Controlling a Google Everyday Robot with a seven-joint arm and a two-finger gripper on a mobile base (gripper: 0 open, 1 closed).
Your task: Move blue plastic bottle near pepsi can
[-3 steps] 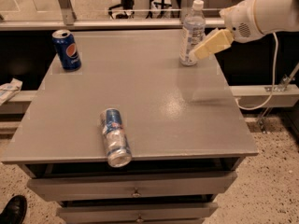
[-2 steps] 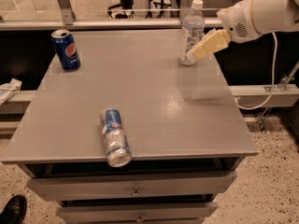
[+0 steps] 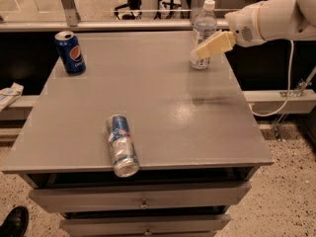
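Observation:
The blue plastic bottle (image 3: 203,27), clear with a white cap and pale label, stands upright at the far right of the grey table (image 3: 163,107). My gripper (image 3: 200,51) reaches in from the right on a white arm, and its cream fingers (image 3: 214,44) overlap the bottle's lower half. The pepsi can (image 3: 70,52), dark blue with the round logo, stands upright at the far left of the table, well apart from the bottle.
A slim blue-and-silver can (image 3: 121,144) lies on its side near the table's front edge. Drawers sit below the tabletop. A metal rail runs behind the table. A cable hangs at the right. A shoe (image 3: 14,222) shows at the bottom left.
My gripper has shifted slightly left and closer onto the bottle. The bottle and both cans have not moved.

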